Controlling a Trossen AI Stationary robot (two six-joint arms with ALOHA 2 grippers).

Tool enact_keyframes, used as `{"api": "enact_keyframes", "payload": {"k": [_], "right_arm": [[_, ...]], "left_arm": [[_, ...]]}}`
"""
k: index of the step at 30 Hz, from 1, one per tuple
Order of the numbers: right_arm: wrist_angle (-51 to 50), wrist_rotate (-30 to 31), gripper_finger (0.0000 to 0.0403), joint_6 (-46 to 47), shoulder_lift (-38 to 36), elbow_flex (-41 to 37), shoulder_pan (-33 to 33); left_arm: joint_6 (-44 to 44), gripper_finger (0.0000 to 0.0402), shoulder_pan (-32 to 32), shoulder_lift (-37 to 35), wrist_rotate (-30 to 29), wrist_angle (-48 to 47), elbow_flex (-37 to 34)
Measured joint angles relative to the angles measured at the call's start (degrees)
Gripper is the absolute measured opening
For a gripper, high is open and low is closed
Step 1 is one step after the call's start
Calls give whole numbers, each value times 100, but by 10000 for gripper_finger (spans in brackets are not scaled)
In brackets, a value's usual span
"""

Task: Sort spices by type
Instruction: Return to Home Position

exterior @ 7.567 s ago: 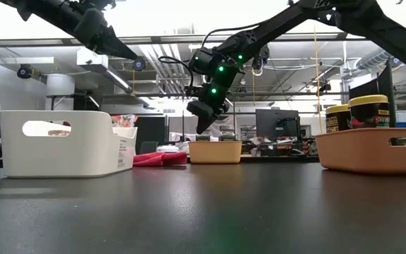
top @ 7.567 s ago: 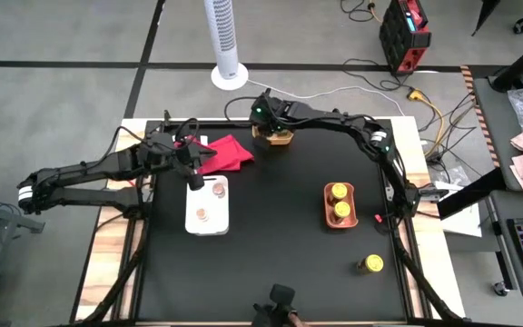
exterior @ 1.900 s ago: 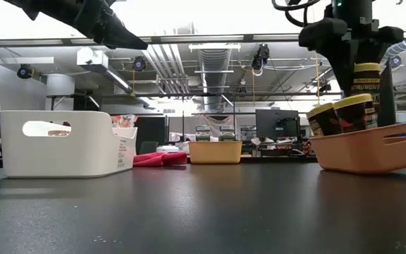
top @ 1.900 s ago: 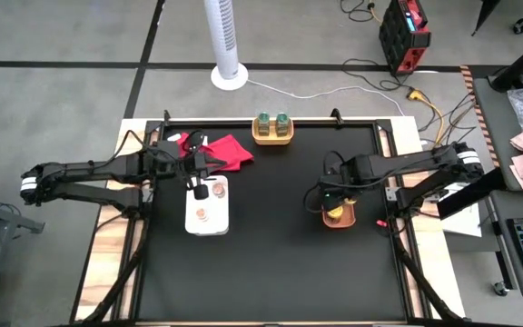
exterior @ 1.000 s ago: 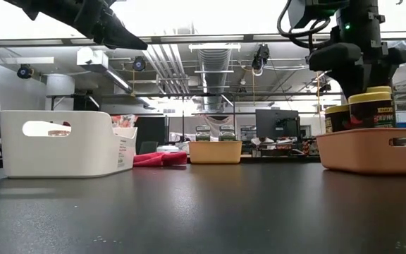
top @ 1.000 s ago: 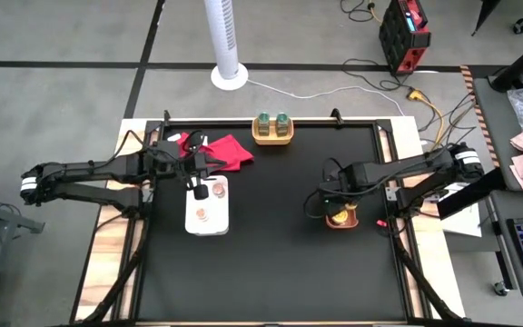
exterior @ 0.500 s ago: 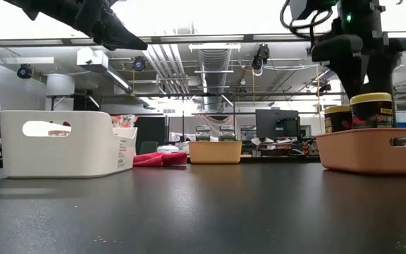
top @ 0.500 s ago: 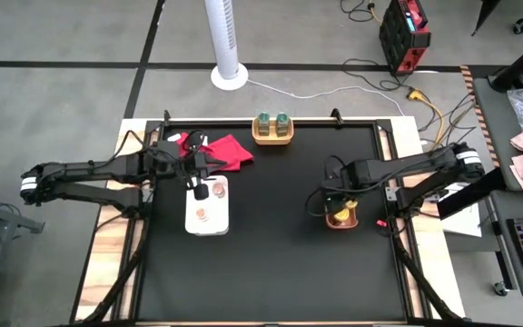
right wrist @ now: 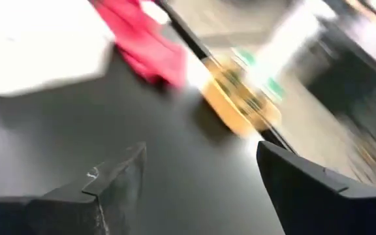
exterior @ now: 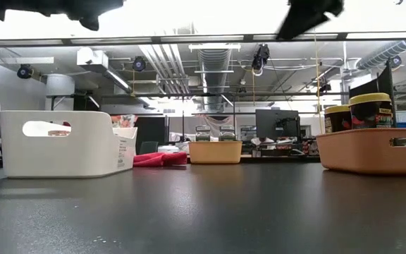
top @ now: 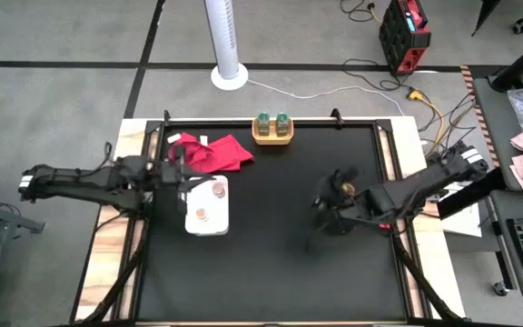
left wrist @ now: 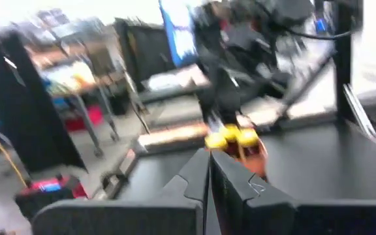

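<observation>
Three yellow-lidded spice jars [exterior: 372,109] stand in the orange tray [exterior: 372,152] at the table's right. Two green-lidded jars [top: 272,120] sit in the yellow tray [top: 272,134] at the far edge. Two pinkish-brown jars [top: 210,202] lie in the white tray [top: 207,222] on the left. My right gripper [right wrist: 201,176] hangs open and blurred above the orange tray, with nothing between its fingers. My left gripper [left wrist: 209,171] is shut and empty, level, by the white tray's left side [top: 187,174].
A red cloth [top: 218,153] lies at the far left, next to the white tray. The black mat [top: 271,263] between the trays and along the near edge is bare. Beyond the far edge stands a white tower fan [top: 225,41].
My right gripper has lifted off the jars in the orange tray, risen out of the low view and swung toward the near edge while turning. The jars stay upright in the tray. My left gripper has drawn back toward the table's left edge.
</observation>
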Motion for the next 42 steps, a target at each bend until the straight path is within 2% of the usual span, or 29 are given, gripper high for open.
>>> {"api": "enact_keyframes", "payload": {"k": [3,6,8,12,14,17,20,25,34,42], "right_arm": [[2702,-601,268,-2264,-21,-495,-92],[5046,-1933,254,-3983,-29,-1024,-437],[5943,-2608,245,-4551,-120,-1371,-700],[7218,-3076,231,-4899,-427,-2255,-1308],[7842,-3523,225,-4928,-617,-2772,-1630],[8380,-4086,215,-4903,-1000,-3421,-1911],[8640,-4173,204,-4936,-1517,-3928,-1911],[8686,-4143,177,-4909,-2611,-4579,-1705],[8474,-3932,117,-4804,-4900,-5950,-1465],[8485,-3938,65,-5131,-6282,-6629,-1465]], "left_arm": [[-6,0,256,-426,48,543,-382],[47,0,501,-748,31,330,-554],[99,0,645,-1039,-19,-120,-599],[140,0,772,-1797,201,-624,-677],[153,0,770,-2182,262,-876,-770],[152,0,776,-2776,576,-1212,-962],[54,0,770,-3413,937,-1378,-1262],[-146,0,777,-3229,915,-1162,-1553],[-486,0,780,-3340,893,-1155,-1873],[-395,0,779,-3308,882,-1352,-1883]]}}
